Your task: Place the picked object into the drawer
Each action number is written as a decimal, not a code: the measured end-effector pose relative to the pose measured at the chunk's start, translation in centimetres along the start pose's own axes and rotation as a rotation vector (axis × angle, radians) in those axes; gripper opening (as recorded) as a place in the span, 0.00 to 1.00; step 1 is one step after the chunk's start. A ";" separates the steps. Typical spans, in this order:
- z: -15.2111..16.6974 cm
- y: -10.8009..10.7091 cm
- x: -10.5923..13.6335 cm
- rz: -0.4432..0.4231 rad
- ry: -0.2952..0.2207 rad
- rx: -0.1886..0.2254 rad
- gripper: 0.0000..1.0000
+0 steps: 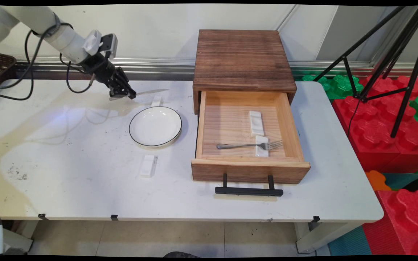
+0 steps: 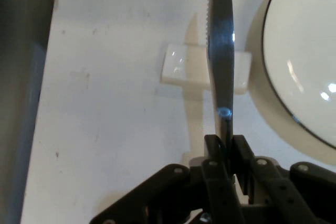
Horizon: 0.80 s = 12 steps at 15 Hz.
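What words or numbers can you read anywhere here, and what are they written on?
There are none to read.
The tool, shut on the knife, shows no lettering.
The plate, the wooden drawer box, the fork and the white rests are all plain, with no label or number.

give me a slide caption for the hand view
Gripper clamps a knife above a white rest, beside the plate.
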 end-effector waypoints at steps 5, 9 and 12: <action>-2.4 0.6 1.2 0.000 0.038 -0.003 0.00; -4.7 1.4 3.0 0.004 0.091 -0.015 0.00; -6.1 2.3 4.6 0.003 0.135 -0.027 0.00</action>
